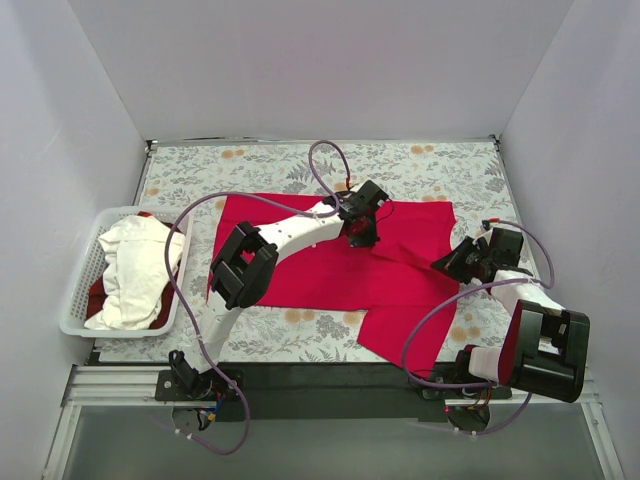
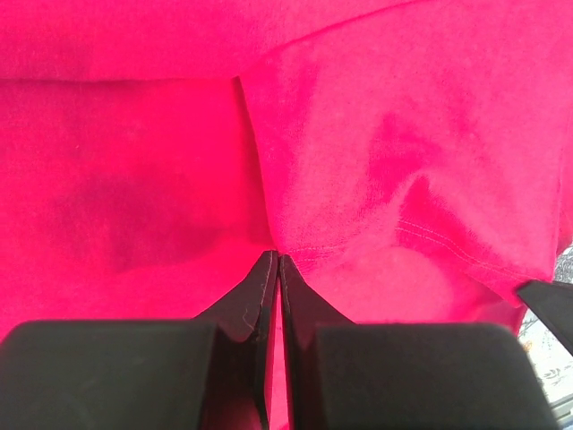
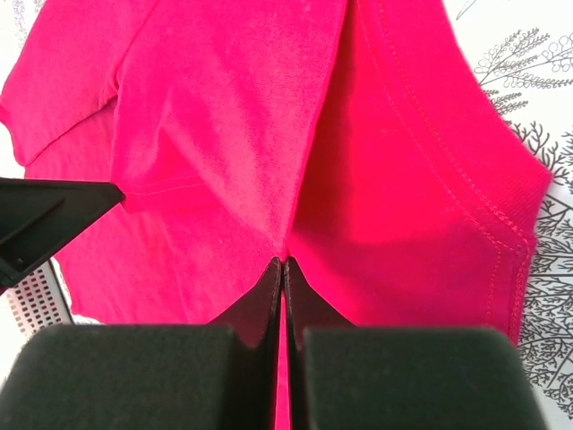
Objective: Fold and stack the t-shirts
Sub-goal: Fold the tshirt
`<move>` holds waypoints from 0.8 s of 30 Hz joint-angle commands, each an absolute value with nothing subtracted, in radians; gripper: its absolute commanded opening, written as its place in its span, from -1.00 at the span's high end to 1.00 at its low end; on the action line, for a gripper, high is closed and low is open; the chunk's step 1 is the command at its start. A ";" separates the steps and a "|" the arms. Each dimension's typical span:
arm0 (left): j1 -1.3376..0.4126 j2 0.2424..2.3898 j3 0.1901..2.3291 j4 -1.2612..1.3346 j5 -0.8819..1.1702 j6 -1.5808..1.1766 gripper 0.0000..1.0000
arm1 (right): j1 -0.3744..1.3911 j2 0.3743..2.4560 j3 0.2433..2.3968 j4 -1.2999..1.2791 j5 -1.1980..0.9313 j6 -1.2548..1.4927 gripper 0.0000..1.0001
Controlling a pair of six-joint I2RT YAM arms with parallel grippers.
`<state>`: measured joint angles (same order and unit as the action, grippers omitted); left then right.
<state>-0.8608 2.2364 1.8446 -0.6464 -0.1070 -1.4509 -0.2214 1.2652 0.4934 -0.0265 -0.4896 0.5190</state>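
Observation:
A crimson red t-shirt (image 1: 300,280) lies partly spread in the middle of the table, one flap hanging toward the near edge at the right. My left gripper (image 1: 360,232) sits over its upper middle, shut, and a fold of the red cloth (image 2: 403,134) runs straight into the tips (image 2: 276,258). My right gripper (image 1: 447,262) is at the shirt's right edge, also shut, with the red cloth (image 3: 224,116) drawn taut into its tips (image 3: 284,262). A white t-shirt (image 1: 135,265) lies crumpled in the basket on top of another red one (image 1: 97,298).
The white slatted basket (image 1: 75,300) stands at the table's left edge. A grey floral cloth (image 1: 440,170) covers the tabletop, and white walls close in the back and both sides. Purple cables loop over both arms.

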 commanded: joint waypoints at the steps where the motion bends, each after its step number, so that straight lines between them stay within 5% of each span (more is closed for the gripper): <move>1: -0.850 2.166 1.888 -0.689 -0.092 -1.433 1.00 | -0.227 1.266 0.537 -0.058 -0.503 0.525 0.96; 15: -0.833 2.194 1.942 -0.741 -0.029 -1.414 1.00 | -0.239 1.261 0.572 -0.107 -0.506 0.528 0.94; 24: -0.833 2.212 1.856 -0.715 -0.002 -1.434 0.96 | -0.242 1.299 0.554 -0.135 -0.473 0.492 0.67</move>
